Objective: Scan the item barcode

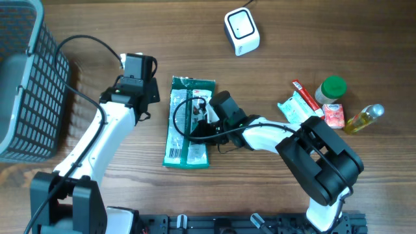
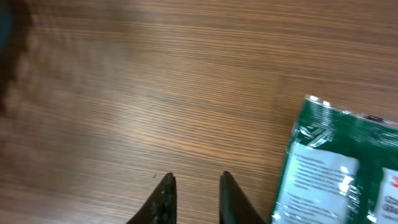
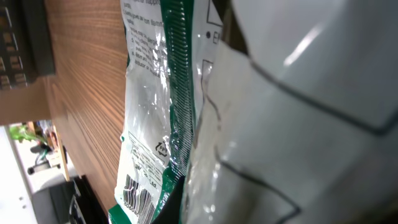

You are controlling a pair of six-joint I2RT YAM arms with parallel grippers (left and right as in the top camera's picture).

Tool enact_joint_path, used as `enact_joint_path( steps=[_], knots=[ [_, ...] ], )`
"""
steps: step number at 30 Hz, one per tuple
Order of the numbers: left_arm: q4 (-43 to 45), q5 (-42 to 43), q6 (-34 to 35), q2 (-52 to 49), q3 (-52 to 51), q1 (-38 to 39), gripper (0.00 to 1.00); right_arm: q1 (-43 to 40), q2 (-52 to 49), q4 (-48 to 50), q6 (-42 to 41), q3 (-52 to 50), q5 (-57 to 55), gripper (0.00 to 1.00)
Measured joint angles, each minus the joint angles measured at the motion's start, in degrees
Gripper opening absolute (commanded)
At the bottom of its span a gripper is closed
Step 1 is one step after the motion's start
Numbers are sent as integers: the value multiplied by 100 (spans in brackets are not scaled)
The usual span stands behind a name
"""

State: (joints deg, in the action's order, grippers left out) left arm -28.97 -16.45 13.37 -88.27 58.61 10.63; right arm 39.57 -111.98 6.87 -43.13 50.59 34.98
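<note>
Not scanned yet. Lying flat at centre: green-and-white plastic packet [image 1: 187,133], barcode end at 6 o'clock. Closed, apparently pinching its 3 o'clock side: right gripper [image 1: 211,107]. Slightly apart, empty, at 10 o'clock: left gripper [image 2: 196,176]. Remaining: lift, present to white boxy scanner [image 1: 242,30] at 1 o'clock.

Green-and-white printed plastic packet [image 1: 188,123]; black-striped white barcode [image 3: 135,198]. Brown wood-grain desk [image 1: 292,39]. White rounded scanner [image 1: 242,31]. Dark grey mesh basket [image 1: 29,84]. Green-capped jar [image 1: 333,88].

Right arm [image 1: 266,135] hides part of the green packet [image 1: 185,146].
</note>
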Motion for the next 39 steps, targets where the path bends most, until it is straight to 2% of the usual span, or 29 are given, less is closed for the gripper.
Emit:
enact_joint_path(
  steps=[1, 2, 8, 15, 18, 22, 25, 30, 34, 38, 39],
  knots=[
    [-57, 7, -42, 0, -2, -87, 92, 0, 0, -2, 98, -2, 17, 4],
    [-74, 7, -59, 0, -2, -153, 100, -4, 0, 0, 192, -11, 39, 4],
    [-101, 44, -68, 0, -2, -420, 100, -345, 507, -579, 1064, -151, 560, 4],
    [-101, 68, -68, 0, -2, -435, 100, -1399, 2846, -2326, 2387, -170, 1576, 4],
    [-103, 70, -68, 0, -2, -435, 100, -1681, 3386, -2465, 2844, -170, 2428, 4],
    [-103, 70, -68, 0, -2, -435, 100, -1740, 3574, -2494, 3123, -170, 2966, 4],
    [-107, 68, -68, 0, -2, -435, 100, -1740, 3574, -2736, 3346, -170, 2898, 4],
    [-101, 70, -68, 0, -2, -435, 100, -1740, 3574, -3222, 3445, -170, 2157, 4],
    [-105, 70, -68, 0, -2, -435, 100, -1740, 3574, -3276, 3517, -170, 1945, 4],
    [-105, 72, -68, 0, -2, -435, 100, -1740, 3563, -4406, 4015, 308, 1768, 4],
    [-103, 85, -68, 0, -2, -435, 100, -1740, 3543, -5300, 4439, 1126, 1508, 4]
  ],
)
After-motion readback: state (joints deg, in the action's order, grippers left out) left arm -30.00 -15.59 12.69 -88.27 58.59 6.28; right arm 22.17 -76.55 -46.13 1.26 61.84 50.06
